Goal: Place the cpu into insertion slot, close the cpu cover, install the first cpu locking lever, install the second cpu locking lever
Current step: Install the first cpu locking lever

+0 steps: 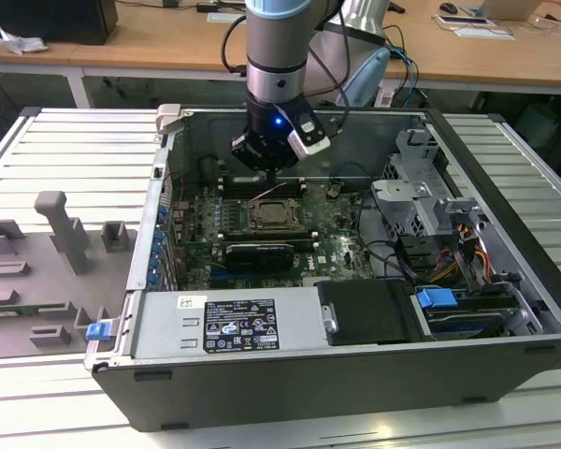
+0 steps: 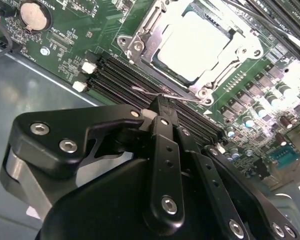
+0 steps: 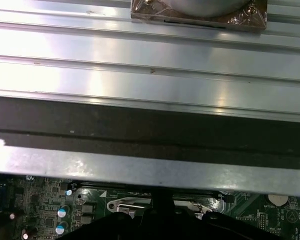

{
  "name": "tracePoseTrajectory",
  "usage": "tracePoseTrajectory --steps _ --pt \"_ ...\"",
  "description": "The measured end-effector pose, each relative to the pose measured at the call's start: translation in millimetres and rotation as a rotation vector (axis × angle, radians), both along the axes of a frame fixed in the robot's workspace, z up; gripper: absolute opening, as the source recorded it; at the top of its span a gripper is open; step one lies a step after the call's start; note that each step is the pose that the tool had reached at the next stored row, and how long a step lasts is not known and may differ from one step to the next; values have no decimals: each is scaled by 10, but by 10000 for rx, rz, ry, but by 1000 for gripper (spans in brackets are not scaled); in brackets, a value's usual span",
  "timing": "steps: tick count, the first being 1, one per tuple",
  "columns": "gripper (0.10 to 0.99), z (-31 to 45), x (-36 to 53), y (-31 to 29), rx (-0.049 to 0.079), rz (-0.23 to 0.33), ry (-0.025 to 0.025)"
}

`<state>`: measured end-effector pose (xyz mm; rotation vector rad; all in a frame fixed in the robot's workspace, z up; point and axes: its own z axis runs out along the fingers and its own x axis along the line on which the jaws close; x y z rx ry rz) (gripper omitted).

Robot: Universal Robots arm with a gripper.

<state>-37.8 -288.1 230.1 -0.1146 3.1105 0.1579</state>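
- We see the gripper (image 2: 160, 107) with fingers pressed together, its tip at a wire locking lever (image 2: 182, 98) beside the memory slots (image 2: 117, 75).
- The cpu (image 2: 192, 45) lies in the insertion slot (image 2: 131, 44), with the cpu cover (image 2: 221, 67) down around it.

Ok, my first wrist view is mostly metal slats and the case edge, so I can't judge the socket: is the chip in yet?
Observer: Yes. In the second wrist view the chip lies flat inside the socket.
Operator: Good. And where is the gripper relative to it?
Observer: The gripper has its tip right at a thin wire lever that runs along the socket's edge, next to the black memory slots. I can't tell whether that lever is latched.
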Motion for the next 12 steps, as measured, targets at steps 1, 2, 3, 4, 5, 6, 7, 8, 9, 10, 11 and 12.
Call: tracePoseTrajectory --steps 1,2,3,4,5,6,7,8,9,10,11,12 --pt "106 -4 8 0 0 0 -1" --pt "106 -14 26 0 0 1 -1" --pt "106 -21 38 0 0 0 -1" --pt "106 -26 47 1 -1 0 0" --pt "106 -32 55 1 -1 0 0" --pt "106 -37 61 1 0 0 -1" --pt "106 -42 67 1 -1 -1 -1" --pt "106 -52 82 1 -1 0 0" --pt "106 -57 90 1 -1 -1 1" --pt "106 -67 107 1 -1 0 2" --pt "106 -79 122 1 0 -12 4" --pt "106 -90 132 1 -1 -39 6"
